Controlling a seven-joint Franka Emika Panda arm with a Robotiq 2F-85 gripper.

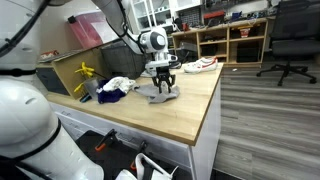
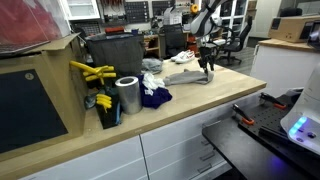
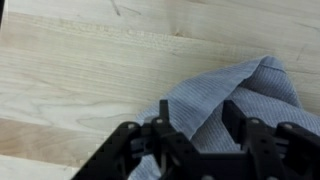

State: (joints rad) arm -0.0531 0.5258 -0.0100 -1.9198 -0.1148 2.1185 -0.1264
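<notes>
A grey ribbed cloth (image 3: 250, 85) lies crumpled on the pale wooden worktop (image 3: 80, 60). My gripper (image 3: 197, 112) points down onto it at a slight tilt, with the two black fingers (image 3: 232, 118) standing apart on either side of a fold of the fabric. A gap still shows between the pads and the cloth. In both exterior views the gripper (image 1: 163, 84) (image 2: 205, 68) is low over the grey cloth (image 1: 160, 95) (image 2: 190, 78), near the worktop's far end.
A dark blue and white cloth heap (image 1: 113, 90) (image 2: 152, 95) lies beside it. A metal cylinder (image 2: 127, 95), yellow tools (image 2: 92, 72) and a black bin (image 2: 115, 50) stand further along. A white shoe (image 1: 200, 65) rests near the worktop edge.
</notes>
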